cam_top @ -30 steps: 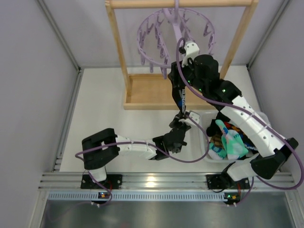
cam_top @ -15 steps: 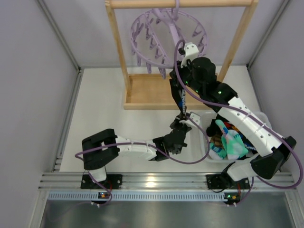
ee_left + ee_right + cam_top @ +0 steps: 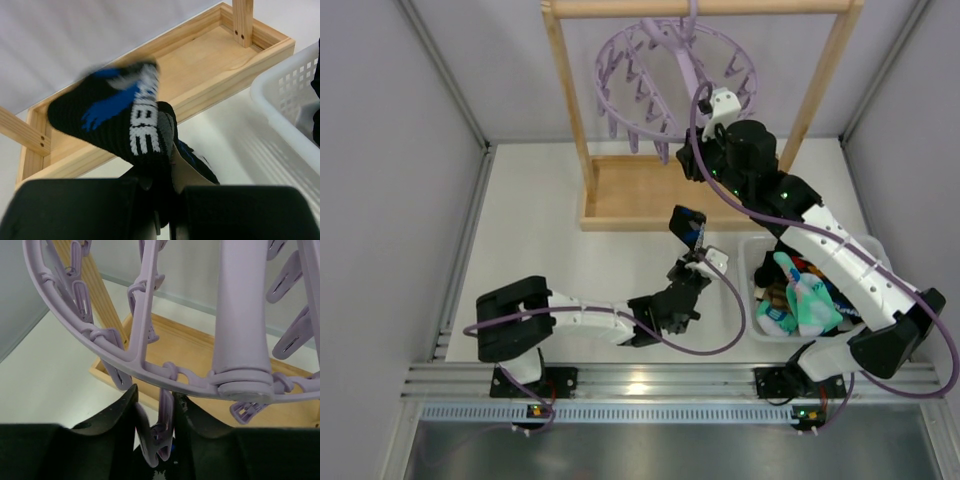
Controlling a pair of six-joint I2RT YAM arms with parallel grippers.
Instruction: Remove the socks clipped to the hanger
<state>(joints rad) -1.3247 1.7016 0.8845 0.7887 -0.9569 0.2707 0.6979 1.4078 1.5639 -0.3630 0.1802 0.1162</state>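
Observation:
My left gripper (image 3: pixel 696 260) is shut on the cuff of a black sock (image 3: pixel 687 226) with blue and white patches. The sock hangs free of the hanger, over the table in front of the wooden rack. In the left wrist view the sock (image 3: pixel 125 120) flops above the closed gripper (image 3: pixel 167 187). The lavender ring hanger (image 3: pixel 665 70) hangs from the rack's top bar with bare pegs. My right gripper (image 3: pixel 690 162) is at the ring's near edge. In the right wrist view it (image 3: pixel 156 437) squeezes a lavender clip peg (image 3: pixel 159 432) under the ring (image 3: pixel 125 347).
The wooden frame rack (image 3: pixel 620 195) with its tray base stands at the back. A white basket (image 3: pixel 750 250) at the right holds several socks (image 3: pixel 800 300). Its corner (image 3: pixel 295 105) is close to the right of the left gripper. Grey walls enclose the table.
The sock was stretched between the peg and my left gripper; it has come off the peg and sprung back onto the left gripper, which has drawn back toward the near side. The right gripper stays on the peg.

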